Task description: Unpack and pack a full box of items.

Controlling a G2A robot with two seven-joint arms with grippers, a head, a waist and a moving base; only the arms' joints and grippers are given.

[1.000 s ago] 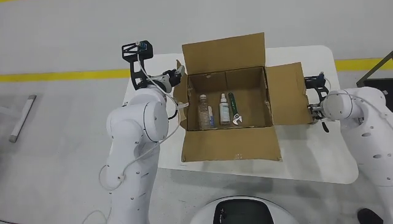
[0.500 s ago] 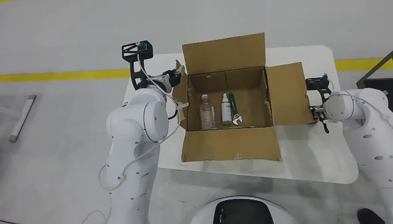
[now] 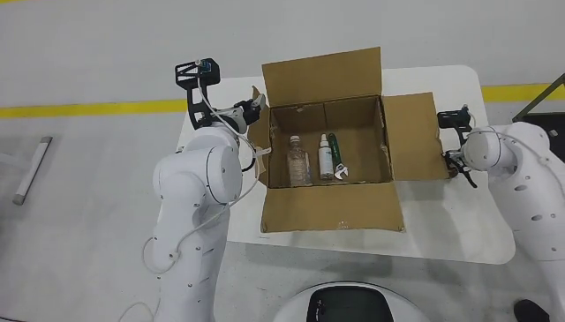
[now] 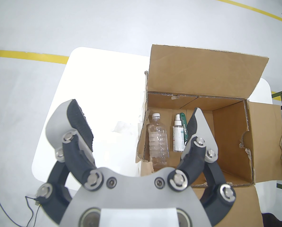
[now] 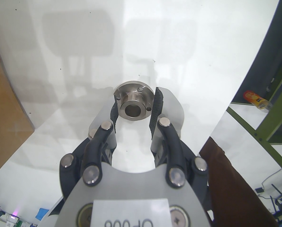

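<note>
Right pincer point(image 5: 135, 96) is part open and empty, with a round metal hub point(image 5: 133, 107) just ahead of its jaws. It sits over the white table point(image 5: 155, 36), just beside the box's right flap point(image 5: 1, 100). Can't tell if the hub touches the table. A green frame point(image 5: 261, 119) stands past the table edge, with an orange can point(image 5: 255, 99) on it.

Left pincer point(image 4: 136, 114) is released, jaws wide apart and nothing between them. In the top view the left pincer point(image 3: 252, 108) is at centre left of the frame, up against the box's left flap.

The box point(image 3: 366, 150) stands mid-frame in the top view on the table point(image 3: 441, 225), all four flaps open. Three items lie flat in its left half, side by side: a clear bottle point(image 3: 298, 159) nearest the left wall, then a white spray bottle point(image 3: 325, 156), then a green-handled wrench point(image 3: 338, 159) touching the spray bottle. The right half of the box floor is bare cardboard.

The left wrist view shows the same row: bottle point(image 4: 158, 140), spray bottle point(image 4: 178, 134), wrench point(image 4: 184, 124).
</note>
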